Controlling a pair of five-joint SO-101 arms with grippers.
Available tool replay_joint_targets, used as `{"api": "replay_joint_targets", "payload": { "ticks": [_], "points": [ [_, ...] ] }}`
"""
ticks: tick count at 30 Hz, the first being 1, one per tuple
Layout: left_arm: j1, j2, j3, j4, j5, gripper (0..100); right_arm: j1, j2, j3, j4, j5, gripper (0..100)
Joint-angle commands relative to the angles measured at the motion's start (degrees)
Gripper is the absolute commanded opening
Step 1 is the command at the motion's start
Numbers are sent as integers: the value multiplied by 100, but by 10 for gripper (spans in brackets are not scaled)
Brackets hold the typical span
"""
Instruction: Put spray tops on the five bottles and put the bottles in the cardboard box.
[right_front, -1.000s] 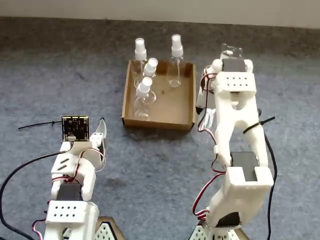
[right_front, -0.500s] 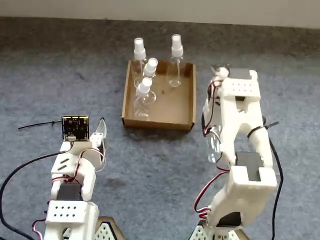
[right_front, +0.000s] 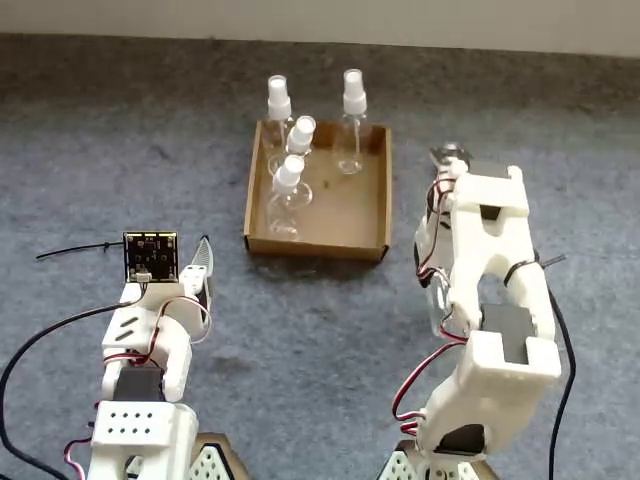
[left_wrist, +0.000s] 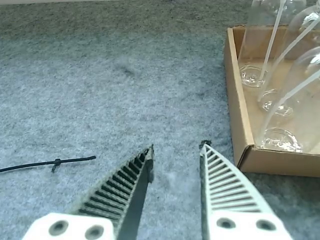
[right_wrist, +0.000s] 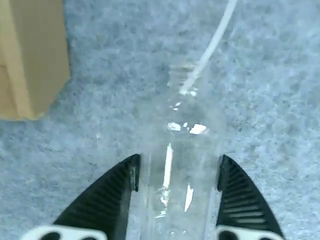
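The right gripper (right_wrist: 178, 159) was opening around a bottle (right_wrist: 182, 125) just beside the box's (right_wrist: 35, 50) right wall. It probably needed a firm hold, tipping upright, then lowering inside. The left gripper (left_wrist: 177, 146) sat parted, empty.

I am looking down on grey carpet (right_front: 120, 140) covering the table. A black cable tie (left_wrist: 52, 163) is lying flat on it, and a pale wall (right_front: 320, 18) is running along the far edge.
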Motion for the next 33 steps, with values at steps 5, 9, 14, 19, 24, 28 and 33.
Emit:
{"api": "replay_joint_targets", "payload": {
  "ticks": [5, 9, 14, 19, 24, 28, 33],
  "points": [
    [-84, -57, 145, 18, -35, 147, 251, -251, -57, 13, 62, 195],
    [-84, -57, 145, 18, -35, 147, 629, -259, -75, 242, 88, 199],
    [-75, -66, 145, 18, -35, 147, 655, -259, -444, 1103, 589, 200],
    [-84, -66, 145, 18, -35, 147, 602, -259, -1516, 1543, 571, 200],
    [-84, -57, 145, 18, -35, 147, 382, -224, -2563, 1596, 237, 200],
    [-84, -57, 145, 18, -35, 147, 110, -207, -2976, 1543, 255, 200],
    [-84, -57, 145, 18, -35, 147, 4, -207, -3046, 831, 237, 200]
  ]
}}
